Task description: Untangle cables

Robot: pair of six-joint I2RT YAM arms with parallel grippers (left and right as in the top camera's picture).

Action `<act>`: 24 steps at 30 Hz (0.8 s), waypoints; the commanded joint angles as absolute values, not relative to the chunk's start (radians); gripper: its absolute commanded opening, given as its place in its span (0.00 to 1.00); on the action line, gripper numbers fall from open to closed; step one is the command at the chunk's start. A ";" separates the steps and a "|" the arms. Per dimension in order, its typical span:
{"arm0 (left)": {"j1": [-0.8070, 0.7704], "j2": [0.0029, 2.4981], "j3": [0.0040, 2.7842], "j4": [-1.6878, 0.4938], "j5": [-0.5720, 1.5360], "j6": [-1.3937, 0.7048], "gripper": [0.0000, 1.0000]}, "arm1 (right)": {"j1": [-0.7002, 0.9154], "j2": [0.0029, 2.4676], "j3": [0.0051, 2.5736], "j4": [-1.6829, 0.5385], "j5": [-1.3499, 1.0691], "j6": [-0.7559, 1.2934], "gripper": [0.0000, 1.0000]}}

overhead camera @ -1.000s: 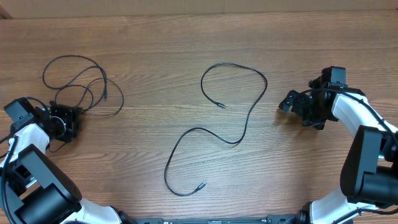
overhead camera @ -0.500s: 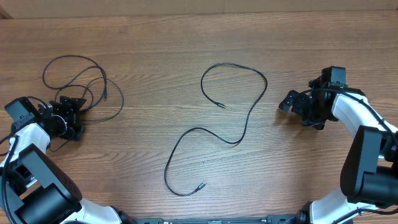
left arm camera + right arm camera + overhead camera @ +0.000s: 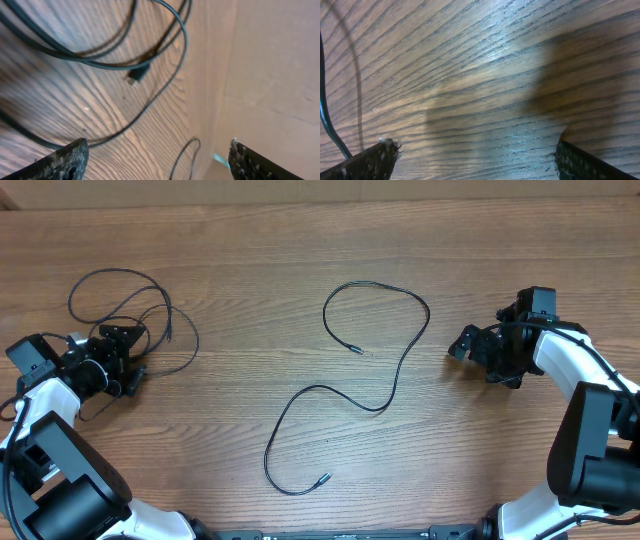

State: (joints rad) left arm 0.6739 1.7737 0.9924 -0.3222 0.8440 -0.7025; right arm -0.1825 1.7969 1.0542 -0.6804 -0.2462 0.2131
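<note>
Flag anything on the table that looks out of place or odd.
Only the left cable tangle stands out: its loops cross over each other in a loose heap beside the open left gripper. The middle cable lies alone in an open curve without crossing itself. Nothing looks damaged.

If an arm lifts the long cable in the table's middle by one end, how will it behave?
The middle cable lies in loose S-curves, so it is likely floppy and would drape and trail. It is very thin, so probably light. Its small plug end may drag or swing across the wooden table.
</note>
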 commanded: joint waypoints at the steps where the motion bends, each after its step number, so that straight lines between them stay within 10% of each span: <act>1: 0.656 1.752 0.986 -0.320 0.911 -0.688 0.83 | -0.184 1.775 1.048 -0.675 -0.236 0.213 1.00; 24: 0.292 1.752 0.986 -0.215 0.805 -0.794 0.96 | -0.184 1.775 1.048 -0.675 -0.236 0.213 1.00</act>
